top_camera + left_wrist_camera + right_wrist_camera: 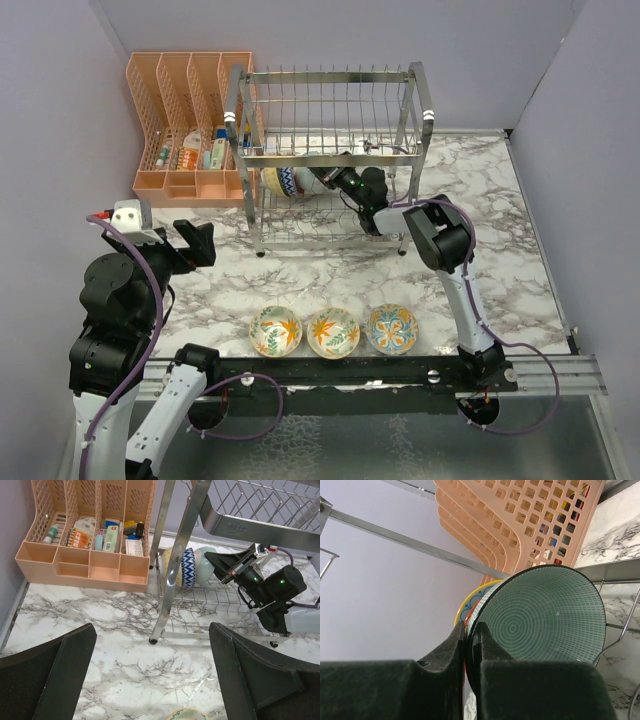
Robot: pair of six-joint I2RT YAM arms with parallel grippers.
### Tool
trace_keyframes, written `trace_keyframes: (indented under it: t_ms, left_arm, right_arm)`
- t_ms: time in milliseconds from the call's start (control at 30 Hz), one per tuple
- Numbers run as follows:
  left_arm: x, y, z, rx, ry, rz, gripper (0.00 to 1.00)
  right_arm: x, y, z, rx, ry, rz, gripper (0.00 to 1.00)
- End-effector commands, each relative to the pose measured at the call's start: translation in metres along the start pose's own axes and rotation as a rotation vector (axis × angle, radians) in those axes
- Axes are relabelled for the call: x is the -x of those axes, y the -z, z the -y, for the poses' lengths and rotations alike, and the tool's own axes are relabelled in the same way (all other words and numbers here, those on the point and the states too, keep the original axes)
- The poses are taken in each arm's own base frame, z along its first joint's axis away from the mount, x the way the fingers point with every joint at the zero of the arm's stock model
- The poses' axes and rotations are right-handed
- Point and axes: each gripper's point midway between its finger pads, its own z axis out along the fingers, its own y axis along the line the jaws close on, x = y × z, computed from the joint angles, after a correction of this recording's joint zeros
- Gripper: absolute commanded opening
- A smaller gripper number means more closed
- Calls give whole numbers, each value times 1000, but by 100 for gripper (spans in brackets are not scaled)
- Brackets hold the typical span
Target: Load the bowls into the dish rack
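Bowls (333, 332), three in a row, are lying on the surface (520, 250); the right arm (440, 240) is reaching into the lower tier of the rack (415, 100). At the left wrist, the left fingers (60, 670) are gaping, empty. At the right wrist, the right fingers (445, 670) are pinching the rim of the teal bowl (540, 612) in the rack.

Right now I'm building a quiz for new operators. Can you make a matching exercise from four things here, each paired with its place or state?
1. pale teal bowl
2. blue-and-orange floral bowl
3. left gripper
4. peach organizer

A. open, holding nothing
B. left of the dish rack in the top view
C. on the marble table, near edge
D. pinched at its rim by the right gripper

Pairs: 1-D, 2-C, 3-A, 4-B
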Motion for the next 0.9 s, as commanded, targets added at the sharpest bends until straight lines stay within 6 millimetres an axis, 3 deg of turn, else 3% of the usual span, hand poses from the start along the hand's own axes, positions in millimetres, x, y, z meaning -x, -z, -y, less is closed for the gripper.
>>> trace_keyframes:
  t_ms: [0,167,433,867]
  left_arm:
    - [0,1,-2,9,-7,4,99]
    - [1,1,-1,6,-3,6,99]
    - [1,2,-2,8,-4,7,99]
    - [1,0,0,2,-1,6,99]
  right_arm:
    - [18,0,-7,-10,41,38,1]
    - [10,-3,2,-9,23,-3,1]
    - [13,8,14,-64,24,15,8]
    - [13,3,9,-54,60,-24,31]
